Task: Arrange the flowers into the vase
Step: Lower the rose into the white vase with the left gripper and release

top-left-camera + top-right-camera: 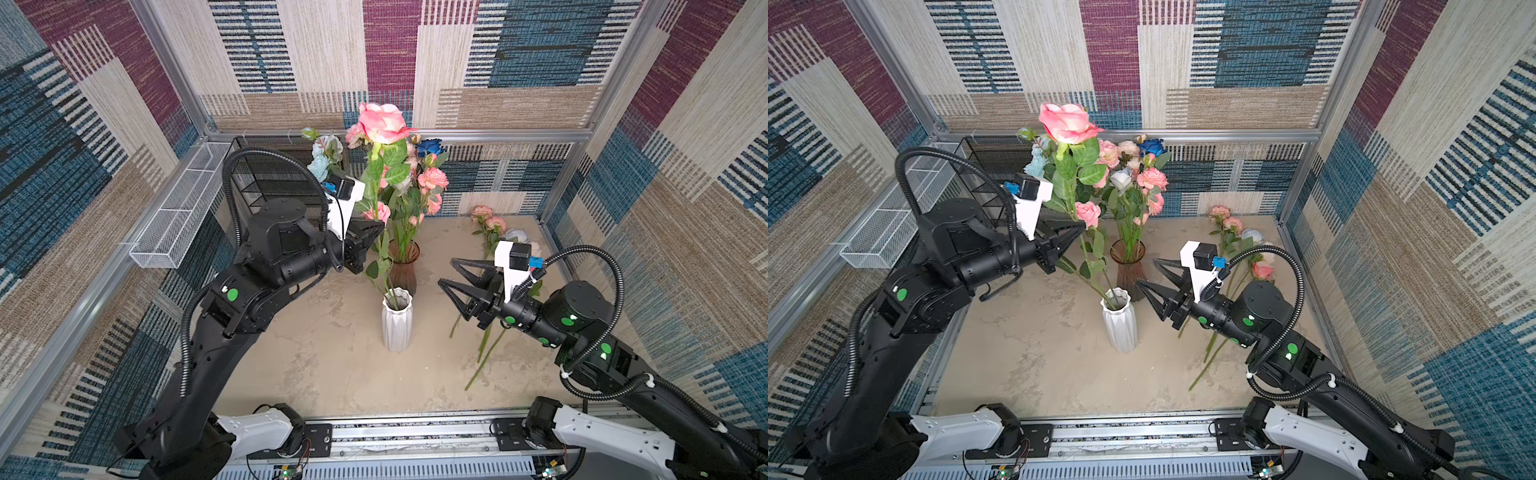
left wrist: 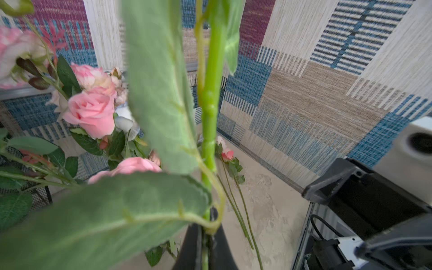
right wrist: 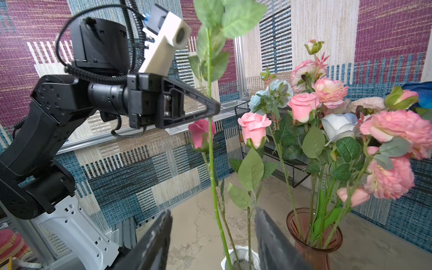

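Left gripper (image 1: 380, 226) pinching rose (image 1: 382, 122) mid-stem, foot in white vase (image 1: 397, 320) | right gripper (image 1: 446, 272) gaping empty, vase's 2 o'clock | stem looking light, springy, top-heavy; hold bare stem.

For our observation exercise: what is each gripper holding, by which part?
The left gripper grips the tall pink rose by its stem; the right gripper holds nothing.

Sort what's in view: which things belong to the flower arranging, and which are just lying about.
Job: tall pink rose, gripped by the left gripper; white vase; brown vase of flowers; loose flowers lying flat; open right gripper.
Lying about: black wire rack; white wire basket.
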Motion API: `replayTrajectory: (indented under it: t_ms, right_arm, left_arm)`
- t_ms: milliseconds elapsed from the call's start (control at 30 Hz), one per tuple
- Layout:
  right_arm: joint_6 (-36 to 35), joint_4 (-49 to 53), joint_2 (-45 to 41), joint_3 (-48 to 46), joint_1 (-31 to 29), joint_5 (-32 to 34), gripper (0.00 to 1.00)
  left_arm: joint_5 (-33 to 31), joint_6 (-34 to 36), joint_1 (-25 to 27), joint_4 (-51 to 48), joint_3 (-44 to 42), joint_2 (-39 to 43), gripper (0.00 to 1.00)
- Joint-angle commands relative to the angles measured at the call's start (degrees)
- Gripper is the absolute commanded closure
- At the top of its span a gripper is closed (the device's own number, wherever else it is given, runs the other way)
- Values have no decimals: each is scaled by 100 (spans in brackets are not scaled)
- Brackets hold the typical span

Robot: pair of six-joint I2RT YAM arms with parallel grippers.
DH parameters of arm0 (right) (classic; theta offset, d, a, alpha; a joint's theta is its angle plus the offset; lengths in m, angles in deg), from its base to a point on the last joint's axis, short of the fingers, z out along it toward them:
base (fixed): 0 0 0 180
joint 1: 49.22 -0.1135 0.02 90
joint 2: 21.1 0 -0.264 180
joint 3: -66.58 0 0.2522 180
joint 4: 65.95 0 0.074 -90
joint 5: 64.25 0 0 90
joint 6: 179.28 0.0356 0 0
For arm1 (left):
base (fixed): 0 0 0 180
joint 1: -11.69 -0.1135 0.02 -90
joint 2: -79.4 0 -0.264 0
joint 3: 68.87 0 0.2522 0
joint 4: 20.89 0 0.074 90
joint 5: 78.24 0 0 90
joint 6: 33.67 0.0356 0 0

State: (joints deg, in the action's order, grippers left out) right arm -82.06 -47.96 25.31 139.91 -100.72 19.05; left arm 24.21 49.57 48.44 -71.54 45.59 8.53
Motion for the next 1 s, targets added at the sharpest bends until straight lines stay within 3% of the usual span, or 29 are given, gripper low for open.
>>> replayTrajectory:
  t_ms: [0,167,300,500,733,833,967]
  right_arm:
    - [-63,-61,-56,-18,-8,118,41]
    - [-63,-19,-153,-77,-9,248,41]
    - [-63,25,-165,-96,-6,284,38]
    - [-39,51,-124,-151,-9,491,33]
    - [256,332,4,-420,-4,1236,34]
    - [531,501,216,-651,88,1577,36]
    - [958,544,621,-911,762,1173,39]
  left_arm:
    - [239,-121,-15,603,-222,-140,100]
    - [465,-362,-2,586,-494,-335,99]
    - [395,-465,25,641,-739,-161,63]
    - [545,-629,26,893,-745,136,32]
    - [869,-1046,27,1649,-952,712,20]
    - [545,-1081,25,1889,-1413,1233,16]
    - [-172,-1090,24,2295,-2439,2148,9]
